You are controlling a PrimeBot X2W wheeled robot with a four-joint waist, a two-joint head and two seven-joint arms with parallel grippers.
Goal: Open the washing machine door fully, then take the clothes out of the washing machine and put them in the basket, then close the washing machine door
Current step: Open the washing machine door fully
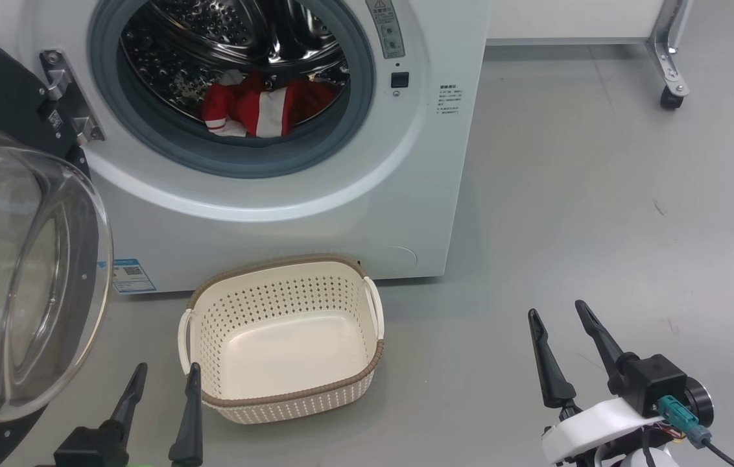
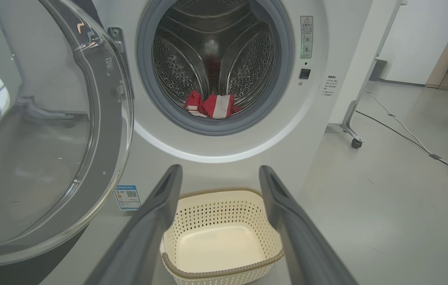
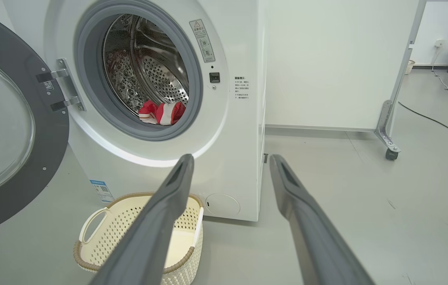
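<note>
Now, from the head view we count one washing machine (image 1: 315, 214), white, its steel drum ringed by a grey gasket. We count one washing machine door (image 1: 17, 259), swung wide open at the left, black-rimmed with a bulging clear bowl. One heap of the clothes (image 1: 257, 107), red with white stripes, lies low at the front of the drum; we cannot tell how many garments it holds. One basket (image 1: 289, 263), cream with a brown rim, stands empty on the floor just before the machine. We count two grippers: the left gripper (image 1: 167, 368) beside the basket's left handle and the right gripper (image 1: 555, 309) well off to the right, both spread and holding nothing.

From the left wrist view we see its two fingers (image 2: 156, 221) apart, the basket between them.

From the right wrist view we see two parted fingers (image 3: 307, 221), the left one crossing the basket.
</note>
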